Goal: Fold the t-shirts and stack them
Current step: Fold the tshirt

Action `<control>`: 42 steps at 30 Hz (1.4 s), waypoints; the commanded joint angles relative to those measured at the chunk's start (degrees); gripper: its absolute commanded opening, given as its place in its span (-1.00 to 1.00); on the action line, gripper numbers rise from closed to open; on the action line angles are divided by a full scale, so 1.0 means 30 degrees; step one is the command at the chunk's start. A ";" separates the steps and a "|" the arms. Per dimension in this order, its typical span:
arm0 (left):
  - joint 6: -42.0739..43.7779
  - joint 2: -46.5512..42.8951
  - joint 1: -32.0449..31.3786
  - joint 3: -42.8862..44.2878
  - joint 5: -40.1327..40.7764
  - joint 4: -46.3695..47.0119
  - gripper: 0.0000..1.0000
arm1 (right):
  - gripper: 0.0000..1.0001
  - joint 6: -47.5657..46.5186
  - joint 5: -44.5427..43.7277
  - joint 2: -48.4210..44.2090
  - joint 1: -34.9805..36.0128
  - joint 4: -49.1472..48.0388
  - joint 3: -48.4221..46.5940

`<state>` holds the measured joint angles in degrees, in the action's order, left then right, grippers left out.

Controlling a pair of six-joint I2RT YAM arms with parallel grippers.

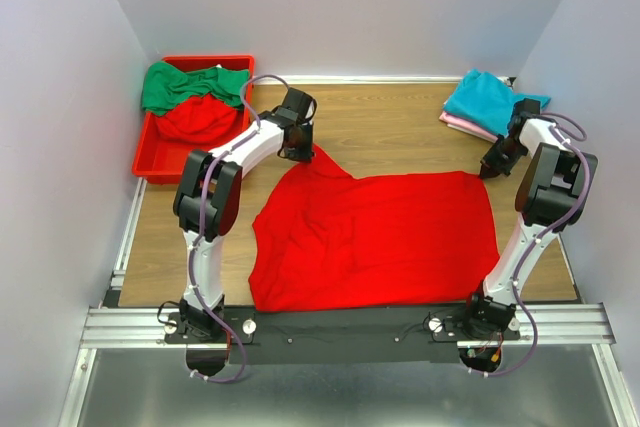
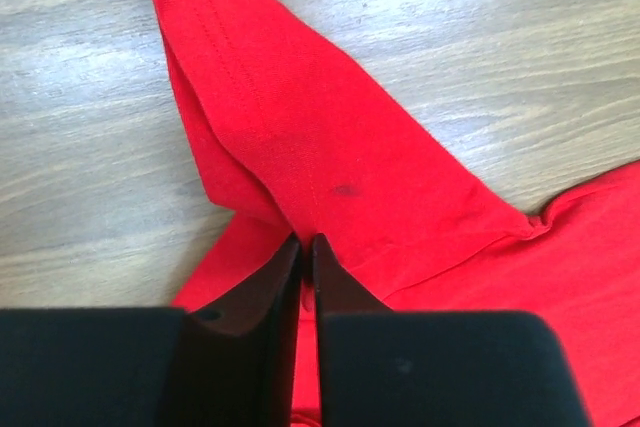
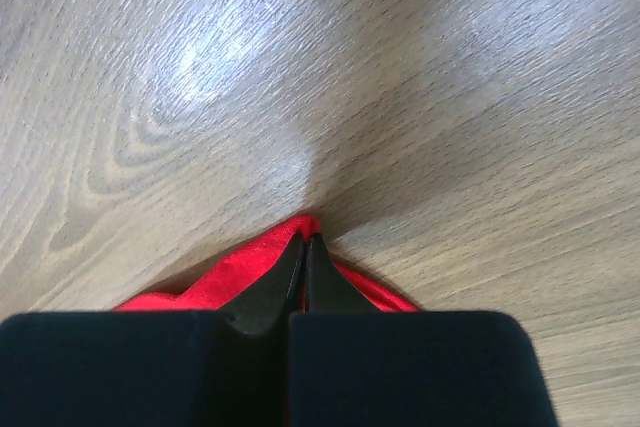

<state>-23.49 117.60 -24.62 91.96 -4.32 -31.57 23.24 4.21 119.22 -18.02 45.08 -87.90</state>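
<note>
Left gripper (image 1: 299,154) pinched the red t-shirt (image 1: 380,237) at its far-left corner, right gripper (image 1: 489,171) at the far-right one. Shirt lay central on the desk (image 1: 400,122), long axis left-right, body toward the near edge from both.

Red t-shirt (image 1: 375,237) lies spread centrally; green t-shirt (image 1: 180,87) far left, teal t-shirt (image 1: 485,99) atop pink t-shirt (image 1: 462,123) far right.

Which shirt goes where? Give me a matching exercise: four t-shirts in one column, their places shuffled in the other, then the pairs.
1 green t-shirt
2 teal t-shirt
3 pink t-shirt
4 spread red t-shirt

A under the teal one
B flat across the middle of the table
C in the red bin
D top of the far right pile

Pairs: 1-C, 2-D, 3-A, 4-B
</note>
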 commanded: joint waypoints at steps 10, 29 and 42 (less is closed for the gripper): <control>-0.0228 -0.0381 -0.0171 -0.1240 0.0120 0.0299 -0.39 | -0.96 -0.0483 0.0531 -0.0804 0.0001 0.0032 0.0588; -0.0344 -0.0996 -0.0259 -0.0450 -0.0054 -0.0052 -1.00 | -0.97 -0.0775 0.0882 -0.1564 0.0001 0.0003 0.0617; -0.1224 -0.3340 -0.0990 -0.2674 -0.0876 0.0416 -1.00 | -0.97 -0.1039 0.0766 -0.3498 0.0001 -0.0027 0.1935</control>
<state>-25.91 110.34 -26.63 86.46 -5.37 -30.76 21.26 5.78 111.50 -18.02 44.88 -84.03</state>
